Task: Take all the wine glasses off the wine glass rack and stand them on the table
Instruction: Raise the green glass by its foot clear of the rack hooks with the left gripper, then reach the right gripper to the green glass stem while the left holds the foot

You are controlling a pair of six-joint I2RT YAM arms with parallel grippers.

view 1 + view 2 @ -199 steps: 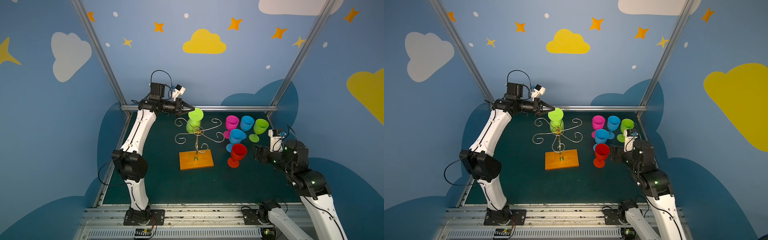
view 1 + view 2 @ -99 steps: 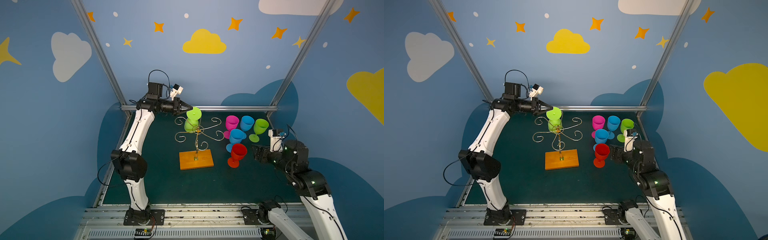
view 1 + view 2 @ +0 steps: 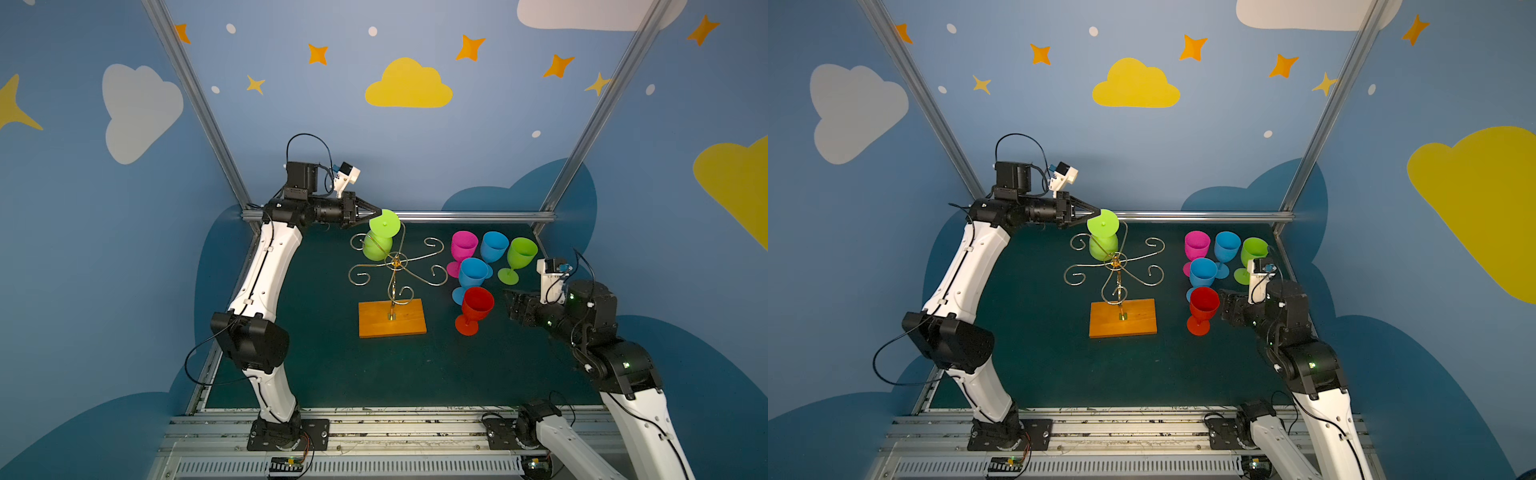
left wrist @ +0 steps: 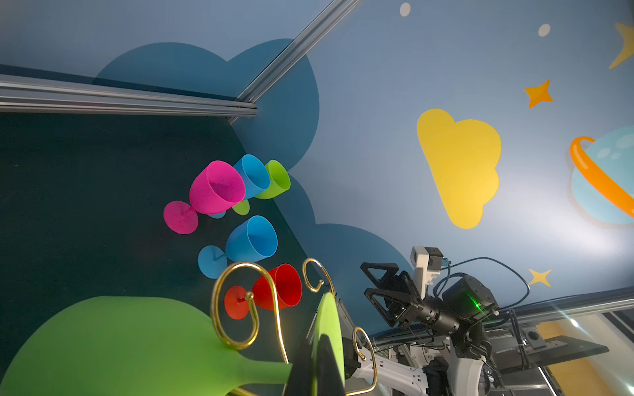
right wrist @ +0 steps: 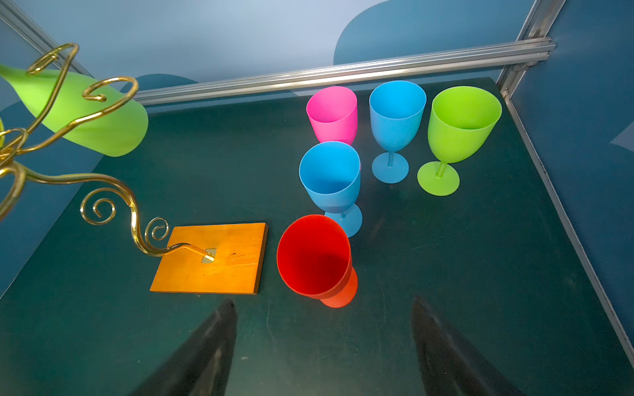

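A green wine glass (image 3: 376, 247) hangs upside down and tilted at the back left of the wine glass rack (image 3: 397, 262), a gold wire stand on an orange wooden base (image 3: 392, 318). My left gripper (image 3: 376, 215) is shut on the rim of the glass's foot disc (image 3: 386, 224). In the left wrist view the left gripper (image 4: 317, 363) pinches that disc (image 4: 329, 319), and the stem runs beside a gold scroll (image 4: 236, 301). My right gripper (image 3: 509, 301) stands open, well above the table near the red glass (image 3: 477, 305), with nothing between its fingers (image 5: 212, 343).
Several coloured glasses stand upright right of the rack: pink (image 3: 463, 246), blue (image 3: 493, 246), green (image 3: 521, 253), a second blue (image 3: 473, 272), and the red one in front. An aluminium rail (image 3: 457, 216) runs along the back edge, close behind the left gripper.
My left gripper has drawn slightly left and back, and the green glass has shifted with it along the rack arm. The right arm has not moved.
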